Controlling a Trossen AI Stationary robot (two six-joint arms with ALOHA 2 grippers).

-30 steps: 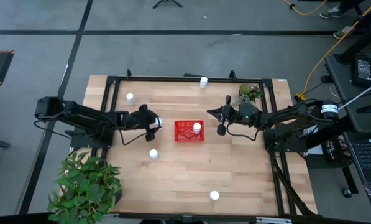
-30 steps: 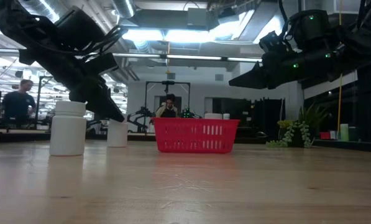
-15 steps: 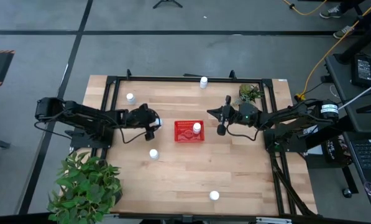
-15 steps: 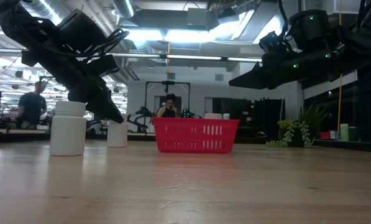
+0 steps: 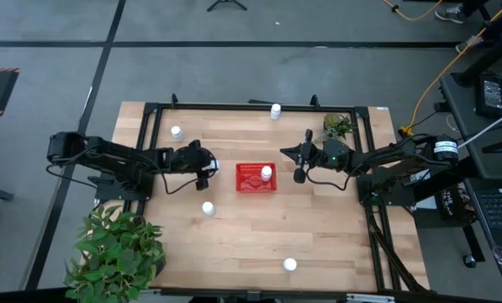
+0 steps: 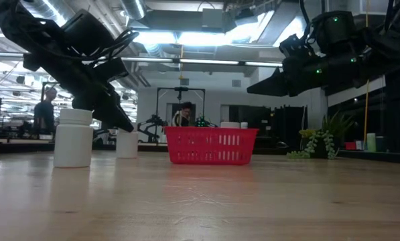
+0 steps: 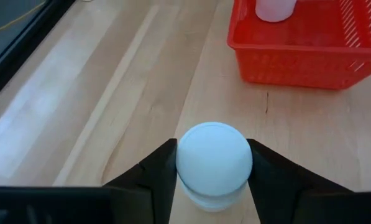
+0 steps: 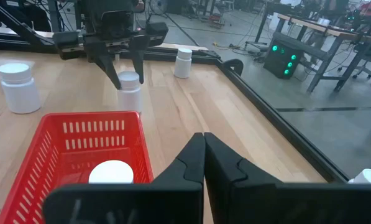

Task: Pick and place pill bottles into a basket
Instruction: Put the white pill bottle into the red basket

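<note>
Since a second ago your left pincer [image 7: 214, 171] has drawn its fingers in around the pill bottle [image 7: 214, 163] it sits over; otherwise nothing on the surface [image 5: 259, 227] has shifted, though a person [image 6: 45, 115] in the room behind has walked a little rightward. In the left wrist view both dark fingers [image 7: 160, 174] now stand right against the bottle's sides, just under the round cap; whether they press it firmly you cannot tell. That bottle stands upright on the wood at about 9 o'clock from the red basket [image 5: 256, 178], just beside its left wall.

Working rightward from the left edge: one bottle [image 5: 177, 132] stands at 10 o'clock on the surface, near the back left corner, and another [image 5: 208, 208] at 7 o'clock from the basket. The basket sits near the middle, holding one upright bottle [image 5: 266, 172] in its right part. A further bottle [image 5: 275, 110] stands at the far edge at 12 o'clock, and one [image 5: 290, 265] near the front edge at 5 o'clock.

Your right pincer [image 5: 299, 175] hangs above the surface just right of the basket, at its 3 o'clock, its fingers pressed together with nothing between them. A small green plant [image 5: 339, 126] sits in the back right corner.
</note>
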